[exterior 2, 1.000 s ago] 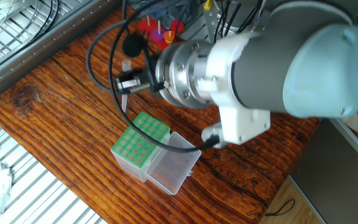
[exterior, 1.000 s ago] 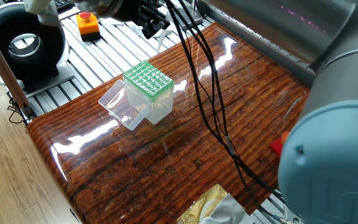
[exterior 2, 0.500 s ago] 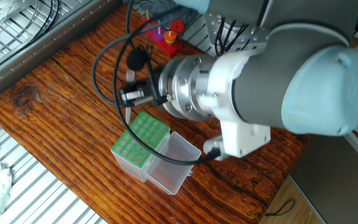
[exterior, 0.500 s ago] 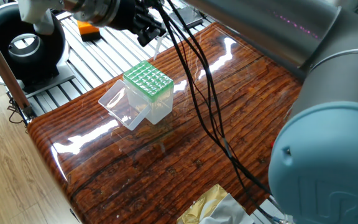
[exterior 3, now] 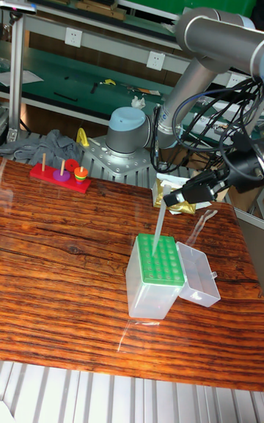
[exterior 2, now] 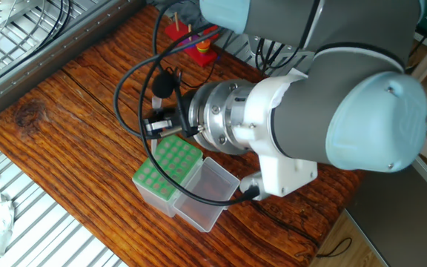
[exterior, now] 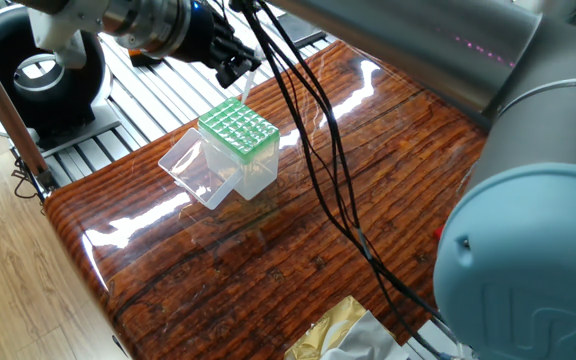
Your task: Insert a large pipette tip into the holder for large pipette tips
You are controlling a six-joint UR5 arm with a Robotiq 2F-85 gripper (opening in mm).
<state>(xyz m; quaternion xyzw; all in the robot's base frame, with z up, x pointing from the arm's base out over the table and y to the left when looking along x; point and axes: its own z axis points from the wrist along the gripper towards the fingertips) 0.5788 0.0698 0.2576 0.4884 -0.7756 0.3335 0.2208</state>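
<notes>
Black two-finger pincer (exterior 3: 170,201) clamped on the upper end of the slim translucent whitish tapered plastic pipette tip (exterior 3: 159,223), which hangs point-down, slightly tilted. In the tall fixed view its point sits right at the green grid top of the small clear plastic holder box (exterior 3: 156,276), near the back rows; cannot tell if the point is inside a hole or just above it. In one fixed view the pincer (exterior: 236,68) is just above the box's far edge, the pipette tip (exterior: 245,85) a pale sliver below it. Holder box (exterior: 238,148) stands upright on the glossy brown wood-grain surface (exterior: 348,230), its clear hinged lid (exterior 3: 199,275) flipped open and lying beside it. Black cables (exterior: 313,140) trail from the arm over the surface. Red peg-and-ring toy (exterior 3: 61,173) well apart at the surface's far-left edge.
</notes>
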